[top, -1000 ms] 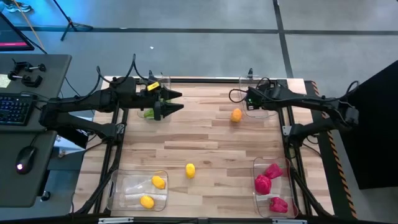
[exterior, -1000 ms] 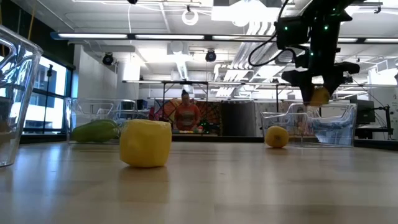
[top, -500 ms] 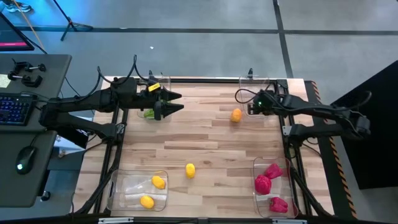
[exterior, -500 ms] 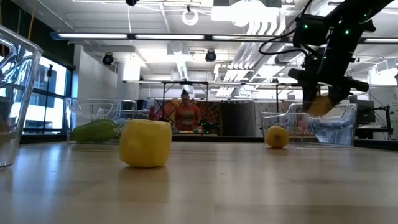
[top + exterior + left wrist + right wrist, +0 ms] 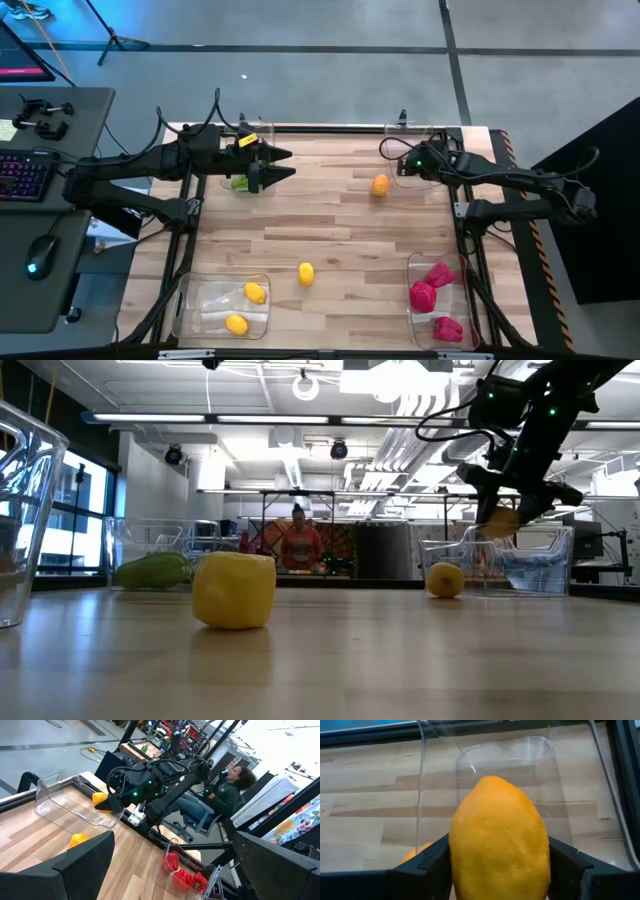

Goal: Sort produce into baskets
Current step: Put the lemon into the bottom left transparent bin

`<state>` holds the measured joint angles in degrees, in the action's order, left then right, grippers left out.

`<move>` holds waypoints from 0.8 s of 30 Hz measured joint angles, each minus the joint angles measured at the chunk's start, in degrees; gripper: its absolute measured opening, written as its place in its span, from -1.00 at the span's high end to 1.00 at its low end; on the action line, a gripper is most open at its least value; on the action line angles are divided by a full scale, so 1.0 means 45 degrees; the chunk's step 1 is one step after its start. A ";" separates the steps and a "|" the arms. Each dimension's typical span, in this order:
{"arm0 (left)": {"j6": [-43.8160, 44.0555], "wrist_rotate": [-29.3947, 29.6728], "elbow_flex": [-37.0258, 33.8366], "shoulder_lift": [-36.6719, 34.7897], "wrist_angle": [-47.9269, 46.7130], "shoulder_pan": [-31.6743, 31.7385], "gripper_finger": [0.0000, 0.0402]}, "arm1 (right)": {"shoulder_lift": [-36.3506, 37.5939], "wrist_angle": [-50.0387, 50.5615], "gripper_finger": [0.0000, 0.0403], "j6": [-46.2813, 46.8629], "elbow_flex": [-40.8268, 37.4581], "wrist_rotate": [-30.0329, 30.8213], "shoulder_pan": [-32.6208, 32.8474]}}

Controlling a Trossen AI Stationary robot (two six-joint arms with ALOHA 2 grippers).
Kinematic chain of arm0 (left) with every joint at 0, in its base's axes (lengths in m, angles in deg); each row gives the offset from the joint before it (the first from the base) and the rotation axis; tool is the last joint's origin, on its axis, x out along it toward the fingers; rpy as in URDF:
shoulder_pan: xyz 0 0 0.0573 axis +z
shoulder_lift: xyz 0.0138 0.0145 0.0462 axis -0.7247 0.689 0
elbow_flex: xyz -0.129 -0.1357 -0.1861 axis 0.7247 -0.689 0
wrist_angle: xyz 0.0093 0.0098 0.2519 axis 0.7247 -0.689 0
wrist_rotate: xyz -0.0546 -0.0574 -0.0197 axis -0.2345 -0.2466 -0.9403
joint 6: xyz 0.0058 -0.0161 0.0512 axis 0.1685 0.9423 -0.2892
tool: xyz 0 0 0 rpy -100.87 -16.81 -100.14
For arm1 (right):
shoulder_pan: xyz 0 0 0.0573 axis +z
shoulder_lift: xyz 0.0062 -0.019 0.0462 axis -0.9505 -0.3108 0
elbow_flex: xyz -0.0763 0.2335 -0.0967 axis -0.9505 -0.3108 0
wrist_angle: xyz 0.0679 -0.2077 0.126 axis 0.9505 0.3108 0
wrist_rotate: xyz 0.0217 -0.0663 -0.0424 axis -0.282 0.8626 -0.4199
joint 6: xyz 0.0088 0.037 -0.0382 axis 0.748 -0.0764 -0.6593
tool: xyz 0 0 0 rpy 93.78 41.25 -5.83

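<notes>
From my seat, the yellow piece (image 5: 234, 590) nearest the low camera hides part of the bench (image 5: 340, 240) behind it. Farther back, my right tool (image 5: 495, 870) pinches a smooth orange fruit (image 5: 498, 840) over the clear basket (image 5: 520, 785), fingers mostly cut off; left tool (image 5: 272, 166) waits spread near the green produce (image 5: 239, 182)

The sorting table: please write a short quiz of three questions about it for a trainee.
1. True or false: the right gripper holds an orange fruit.
2. How many red pieces lie in the bin at the near right corner?
A) one B) three C) five
3. Fill in: the loose yellow piece lies on the bare wood of the ____, outside every bin.

Key: 1 true. 2 B. 3 table.
</notes>
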<state>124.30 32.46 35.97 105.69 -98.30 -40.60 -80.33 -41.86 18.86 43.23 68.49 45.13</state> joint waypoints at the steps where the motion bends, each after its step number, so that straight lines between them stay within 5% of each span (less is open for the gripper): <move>1: 0.0000 0.0000 0.0000 0.0000 0.0000 0.0000 -0.97 | 0.0000 0.0000 -0.15 0.0018 0.0000 -0.0005 0.0000; 14: -0.0005 -0.0004 0.0000 0.0000 0.0000 0.0005 -0.97 | 0.0109 -0.0291 -0.94 -0.0002 0.0586 -0.0101 0.0000; 19: -0.0005 -0.0005 0.0000 0.0000 -0.0024 0.0005 -0.97 | 0.0345 -0.1598 -0.94 -0.0731 0.1828 -0.0585 0.0343; 24: 0.0000 -0.0005 0.0000 0.0000 -0.0342 0.0005 -0.97 | 0.0170 -0.4881 -0.94 -0.1671 0.2152 -0.2428 0.1846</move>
<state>124.30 32.44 35.97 105.69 -99.84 -40.58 -79.56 -63.83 11.34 52.91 57.56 53.44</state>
